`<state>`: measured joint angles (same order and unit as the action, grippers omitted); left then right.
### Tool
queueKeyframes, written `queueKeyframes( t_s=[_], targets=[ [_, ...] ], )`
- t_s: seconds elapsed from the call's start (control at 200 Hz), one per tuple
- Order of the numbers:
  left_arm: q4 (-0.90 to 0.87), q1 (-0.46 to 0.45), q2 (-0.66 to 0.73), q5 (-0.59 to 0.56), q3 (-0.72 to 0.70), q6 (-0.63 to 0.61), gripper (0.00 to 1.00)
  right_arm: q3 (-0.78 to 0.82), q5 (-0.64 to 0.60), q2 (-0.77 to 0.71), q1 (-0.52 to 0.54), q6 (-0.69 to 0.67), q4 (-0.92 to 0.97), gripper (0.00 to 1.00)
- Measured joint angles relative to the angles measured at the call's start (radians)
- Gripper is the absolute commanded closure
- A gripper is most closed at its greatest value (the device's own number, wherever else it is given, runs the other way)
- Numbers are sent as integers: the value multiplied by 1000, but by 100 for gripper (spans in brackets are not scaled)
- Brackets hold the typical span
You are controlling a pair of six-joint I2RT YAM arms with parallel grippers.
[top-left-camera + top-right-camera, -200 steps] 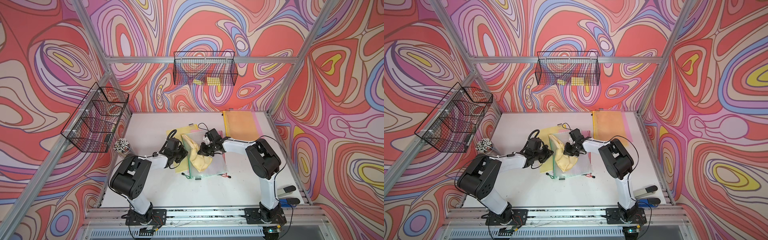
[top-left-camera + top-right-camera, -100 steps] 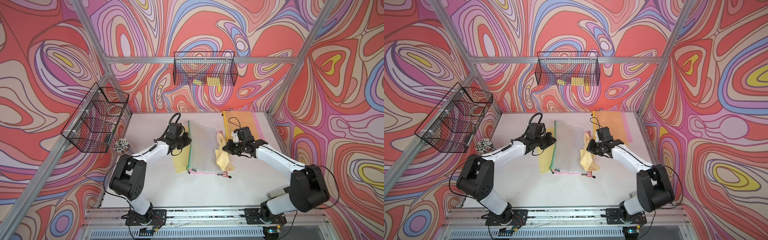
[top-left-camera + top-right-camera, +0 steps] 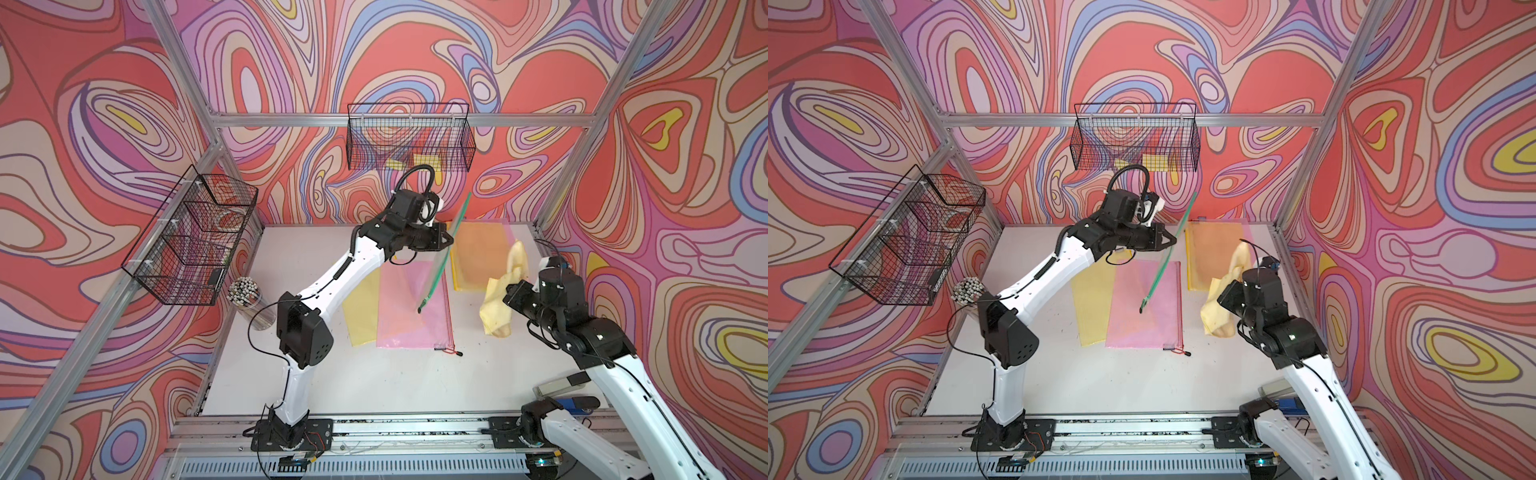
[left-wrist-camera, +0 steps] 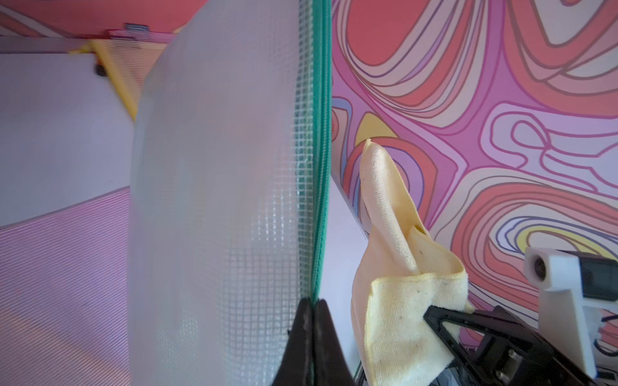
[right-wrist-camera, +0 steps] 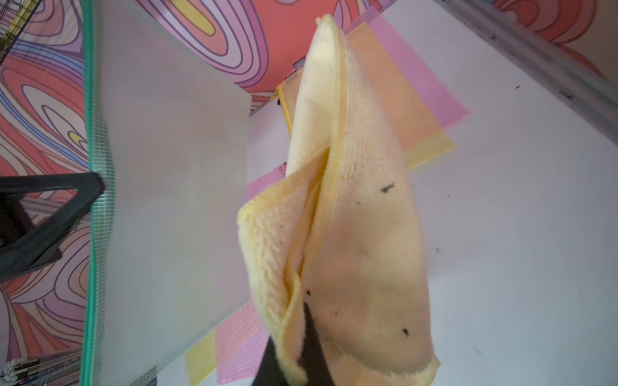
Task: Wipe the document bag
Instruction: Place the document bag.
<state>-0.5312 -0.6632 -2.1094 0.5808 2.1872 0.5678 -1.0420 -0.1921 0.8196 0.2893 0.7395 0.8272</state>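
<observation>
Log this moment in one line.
left pincer: shut on clear document bag, aloft | right pincer: shut on yellow cloth, apart from bag

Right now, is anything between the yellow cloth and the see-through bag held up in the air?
No, just air between the yellow cloth and the clear green-zippered document bag, shown in both top views.

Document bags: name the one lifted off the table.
The clear green-zippered bag, pinched by the left gripper; pink bag, yellow bag and orange bag lie flat.
</observation>
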Motion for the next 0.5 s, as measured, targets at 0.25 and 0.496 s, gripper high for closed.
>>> queueKeyframes(
  t_s=[0.25,0.496],
  targets=[
    [404,3,-435,144,289,282,100,8,-47,-83,0,30,76,100],
    [628,17,-694,-96,418,394,100,68,-8,-112,0,40,95,100]
  ],
)
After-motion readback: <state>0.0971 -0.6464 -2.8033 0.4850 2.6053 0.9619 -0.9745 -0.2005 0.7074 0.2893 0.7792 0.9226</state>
